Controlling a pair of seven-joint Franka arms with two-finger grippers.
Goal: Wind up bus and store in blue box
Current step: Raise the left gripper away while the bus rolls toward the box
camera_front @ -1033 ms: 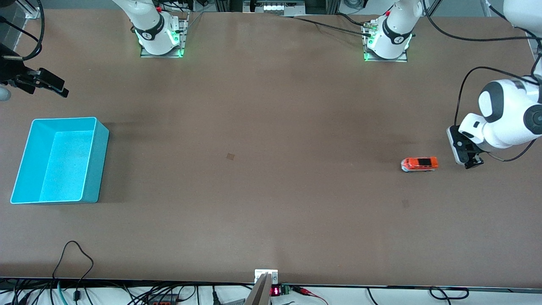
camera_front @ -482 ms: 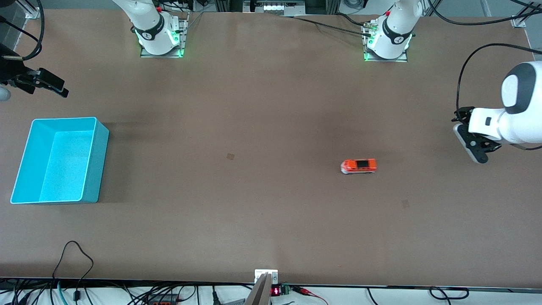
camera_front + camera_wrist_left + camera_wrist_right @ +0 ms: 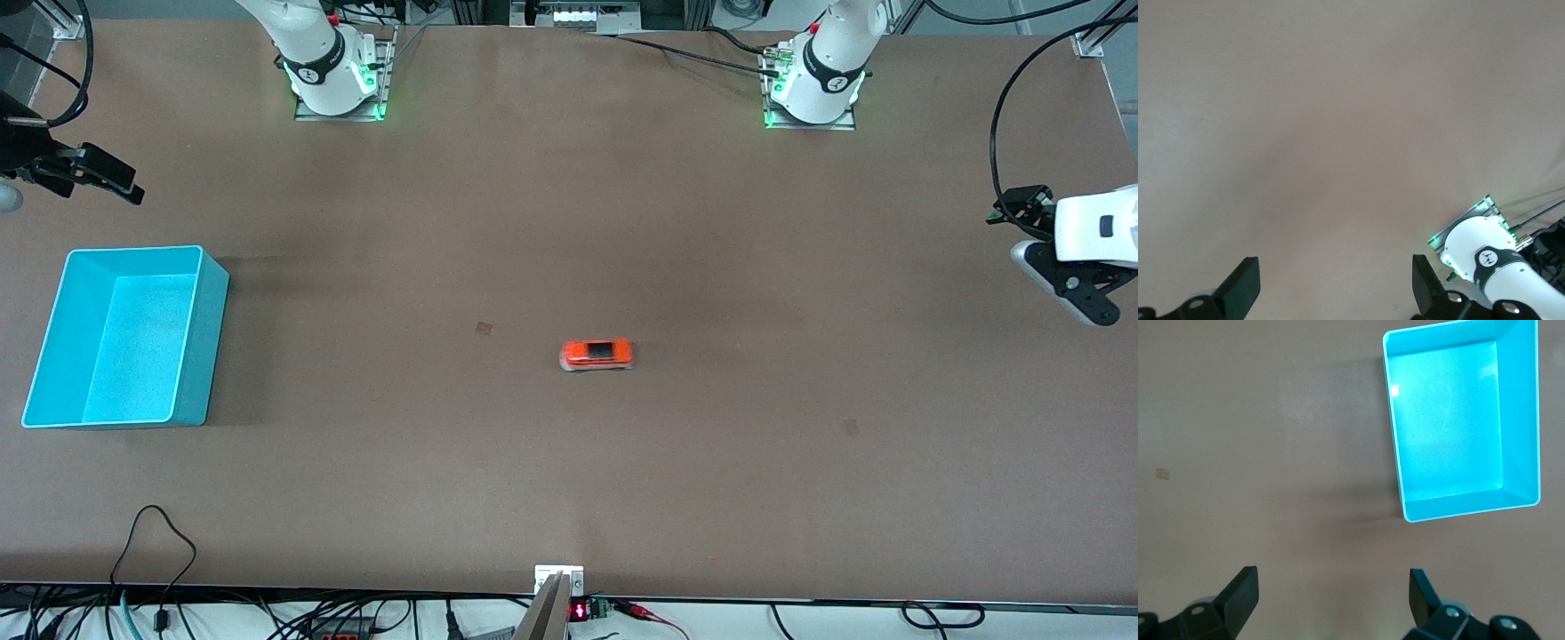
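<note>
Orange, the bus [image 3: 597,354] sits alone mid-surface, well apart from both of our grippers, its long axis running along the line between them. Our left gripper [image 3: 1071,289] hangs spread and empty over the left arm's end of the surface. Our right gripper [image 3: 84,178] hovers released, empty, just beside the blue box [image 3: 129,338], which lies between it and the camera. We judge neither arm clearly nearer; the bus points boxward, so our right arm likely catches it.
</note>
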